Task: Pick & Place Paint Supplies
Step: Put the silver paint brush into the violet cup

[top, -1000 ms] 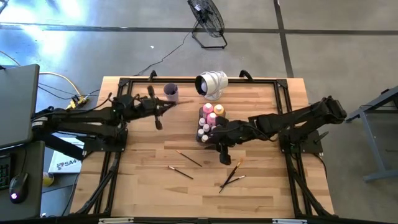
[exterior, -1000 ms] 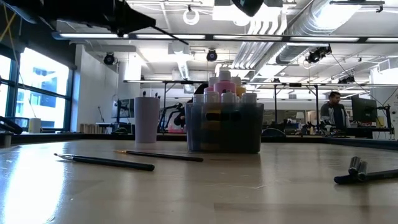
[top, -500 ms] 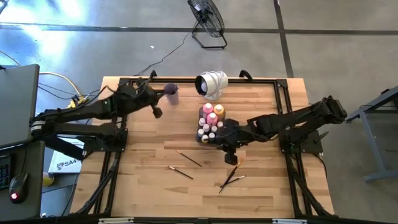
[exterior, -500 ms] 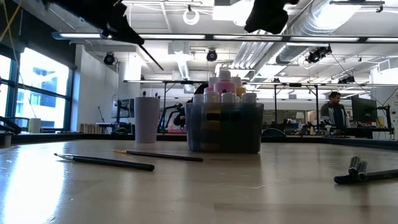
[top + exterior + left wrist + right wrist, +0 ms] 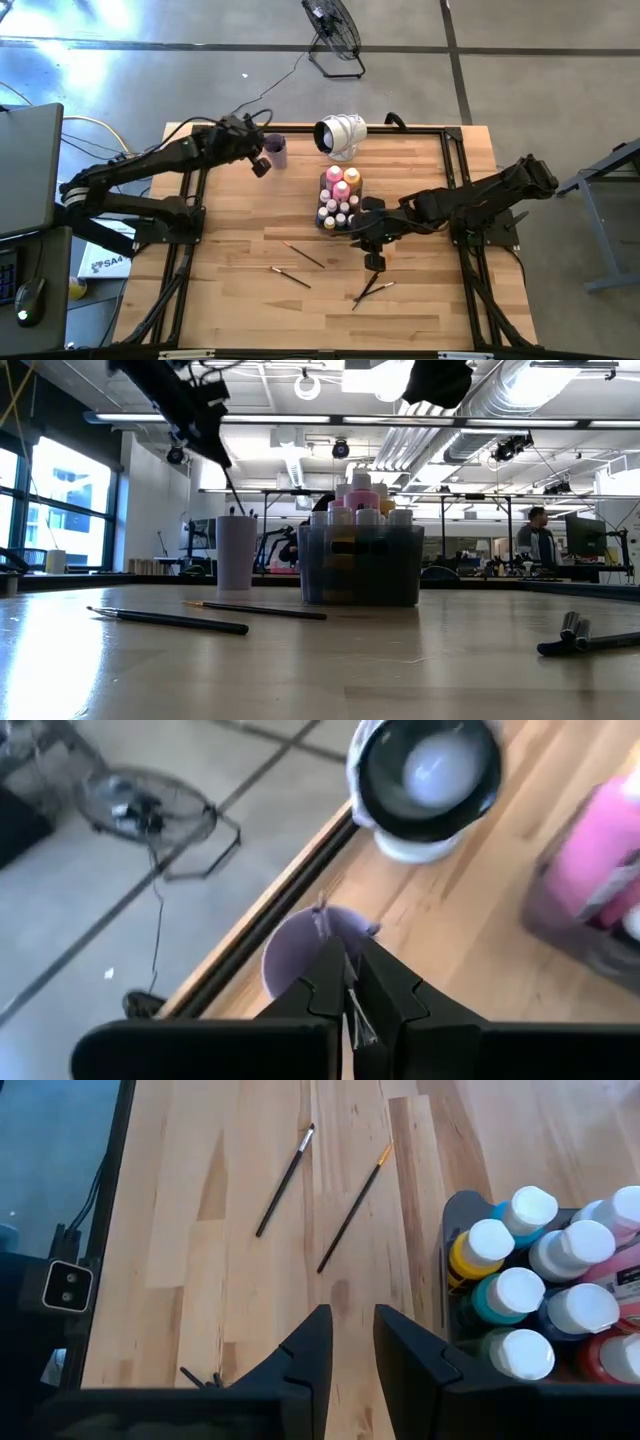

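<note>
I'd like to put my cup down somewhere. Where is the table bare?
Bare wood: the near-left corner, below the two loose brushes, and the far-right corner. Crowded: around the tray, purple cup and right gripper.

A grey concrete floor [image 5: 520,40] with dark seams surrounds the wooden table [image 5: 230,300]. A black floor fan [image 5: 333,30] stands beyond the table's far edge. Across the room, tall windows [image 5: 60,510] let in daylight, while white ducts [image 5: 470,400] and strip lights [image 5: 300,420] line the ceiling above distant workbenches [image 5: 560,572].
</note>
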Controlling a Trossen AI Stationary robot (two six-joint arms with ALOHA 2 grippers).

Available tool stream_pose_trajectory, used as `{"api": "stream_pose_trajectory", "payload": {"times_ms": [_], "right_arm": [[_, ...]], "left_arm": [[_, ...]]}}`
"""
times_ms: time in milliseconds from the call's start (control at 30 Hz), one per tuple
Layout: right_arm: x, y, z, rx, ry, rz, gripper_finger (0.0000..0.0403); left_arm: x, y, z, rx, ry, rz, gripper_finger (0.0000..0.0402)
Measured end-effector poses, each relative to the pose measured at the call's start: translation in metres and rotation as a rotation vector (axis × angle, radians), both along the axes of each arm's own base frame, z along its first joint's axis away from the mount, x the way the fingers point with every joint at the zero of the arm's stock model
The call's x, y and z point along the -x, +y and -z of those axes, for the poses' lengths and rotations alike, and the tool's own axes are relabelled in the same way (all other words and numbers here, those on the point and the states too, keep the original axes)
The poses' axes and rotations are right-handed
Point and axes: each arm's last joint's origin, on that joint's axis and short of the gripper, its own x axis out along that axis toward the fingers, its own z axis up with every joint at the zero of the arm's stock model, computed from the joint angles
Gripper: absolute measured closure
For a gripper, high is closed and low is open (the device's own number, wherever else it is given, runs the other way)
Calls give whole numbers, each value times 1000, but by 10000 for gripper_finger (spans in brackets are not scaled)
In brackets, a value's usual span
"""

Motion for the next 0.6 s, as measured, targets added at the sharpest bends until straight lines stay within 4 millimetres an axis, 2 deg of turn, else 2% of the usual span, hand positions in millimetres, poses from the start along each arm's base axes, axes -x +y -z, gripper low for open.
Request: {"api": "stream_pose_trajectory", "payload": {"times_ms": [167, 400, 600], "right_arm": [[1, 4, 0, 1, 0, -15, 335], [1, 4, 0, 1, 0, -15, 335], [1, 4, 0, 12, -3, -4, 335]], "left_arm": [[-11, 16, 17, 44, 57, -49, 393], [-14, 28, 27, 105, 68, -54, 390], [-15, 29, 28, 113, 59, -45, 321]]}}
